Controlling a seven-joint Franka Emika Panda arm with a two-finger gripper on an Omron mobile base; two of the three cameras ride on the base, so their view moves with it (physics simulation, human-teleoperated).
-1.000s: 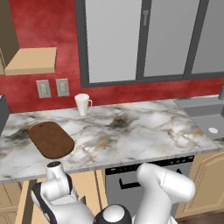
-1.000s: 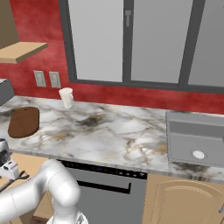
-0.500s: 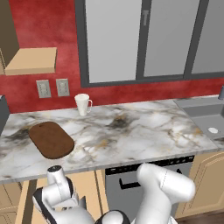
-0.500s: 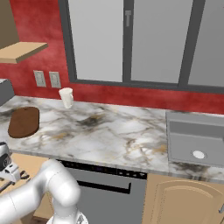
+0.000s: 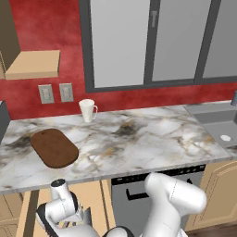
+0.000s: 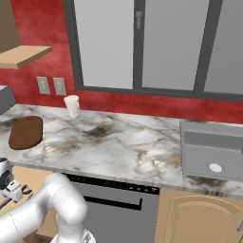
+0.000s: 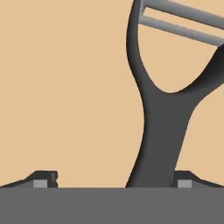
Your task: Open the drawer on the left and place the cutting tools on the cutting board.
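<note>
1. While the peeler point(image 7: 164, 118) lies flat on the tan floor of the drawer point(image 7: 65, 87), its handle runs down between the two finger tips but sits close to the right-hand one in the hand view; a closure from this offset could, in my judgement, push the handle sideways or catch only its edge, so that the tool slips on the lift.
2. A second risk, also a judgement: the handle is thin and low on the drawer floor, so fingers closing too high may pass over it, and fingers driven lower may strike the floor.
3. The gripper point(image 7: 109, 180) stands fully open, holding nothing, its tips straddling the handle near its lower end, the Y-shaped head beyond them.
4. Arm pose: the arm is folded low and forward, with the hand point(image 5: 62, 203) down below the counter edge, beneath and in front of the cutting board point(image 5: 54, 147).
5. The cutting board lies bare on the counter point(image 5: 139, 143), the white mug point(image 5: 87, 110) behind it to its right.
6. The knife cannot be located.
</note>
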